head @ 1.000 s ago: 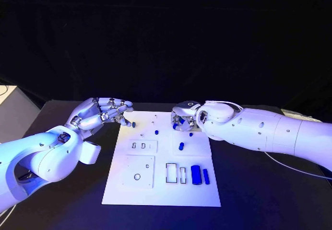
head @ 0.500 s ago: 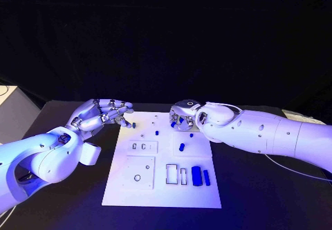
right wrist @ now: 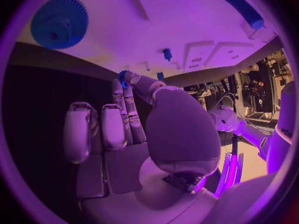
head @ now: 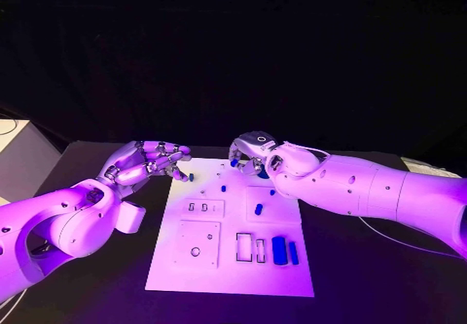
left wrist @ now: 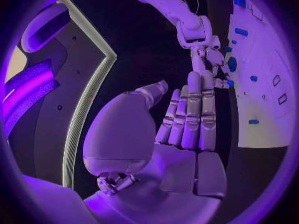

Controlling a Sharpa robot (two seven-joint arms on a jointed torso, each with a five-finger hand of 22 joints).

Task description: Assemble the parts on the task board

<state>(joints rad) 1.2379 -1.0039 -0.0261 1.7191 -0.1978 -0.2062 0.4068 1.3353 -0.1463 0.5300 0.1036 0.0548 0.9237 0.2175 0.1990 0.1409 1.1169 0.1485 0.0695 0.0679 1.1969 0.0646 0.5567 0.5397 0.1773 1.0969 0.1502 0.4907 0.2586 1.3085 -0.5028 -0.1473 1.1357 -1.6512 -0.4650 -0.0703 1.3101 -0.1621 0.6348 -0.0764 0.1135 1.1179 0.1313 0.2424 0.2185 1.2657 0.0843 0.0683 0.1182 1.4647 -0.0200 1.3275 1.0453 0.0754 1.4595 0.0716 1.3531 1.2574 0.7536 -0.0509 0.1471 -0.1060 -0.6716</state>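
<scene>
Blue parts are seen scattered over the white task board (head: 200, 266), which lies lengthwise on the black table (head: 379, 283) with its long axis running away from the robot. Near the board's near right corner two long blue bars (head: 279, 250) are laid side by side, both pointing along the board's length, just beside two upright rectangular slots (head: 244, 246). A short blue peg (head: 258, 209) is set on a raised square plate at mid-board, and a smaller blue piece (head: 223, 189) is seen beyond it. In the right wrist view a large blue gear (right wrist: 59, 22) is shown lying flat on the board, with a blue cylinder (right wrist: 244, 8) cut off at the circle's rim. The right hand (head: 251, 158) is held over the board's far edge with its fingers curled downward; a small blue toothed part (right wrist: 124, 77) is pinched at its fingertips — its exact shape is hard to make out, being mostly hidden by the thumb. The left hand (head: 146, 162) is held at the board's far left corner, fingers bent inward and close together; nothing is seen in it, though a small blue peg (head: 191, 177) stands just beside its fingertips.
</scene>
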